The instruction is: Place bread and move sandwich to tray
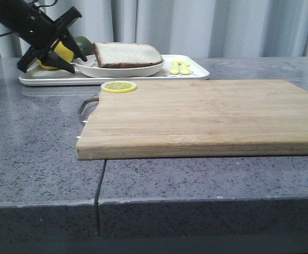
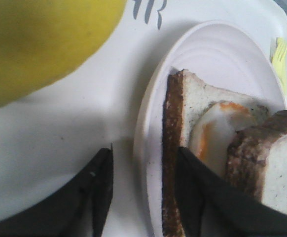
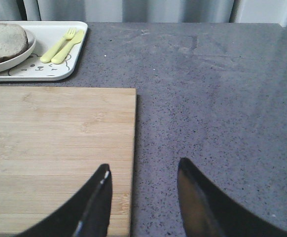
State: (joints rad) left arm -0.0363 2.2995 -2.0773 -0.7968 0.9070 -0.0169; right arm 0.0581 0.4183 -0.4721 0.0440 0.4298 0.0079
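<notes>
The sandwich [image 1: 127, 54] lies flat, long axis crosswise, on the tray [image 1: 191, 73]; both hands [image 2: 143, 190] [image 3: 143, 197] gape, holding nothing

There was one wooden cutting board [image 1: 196, 116], one white tray [image 1: 196, 71], one round white plate [image 1: 119, 70] and one lemon slice [image 1: 118, 86]. The sandwich [image 2: 222, 148] showed two bread slices and one fried egg [image 2: 217, 131]. One whole lemon [image 1: 63, 53] sat beside what was perhaps one green fruit [image 1: 83, 41]. Two yellow utensils [image 3: 62, 45] lay together: one fork, one apparently a knife.
</notes>
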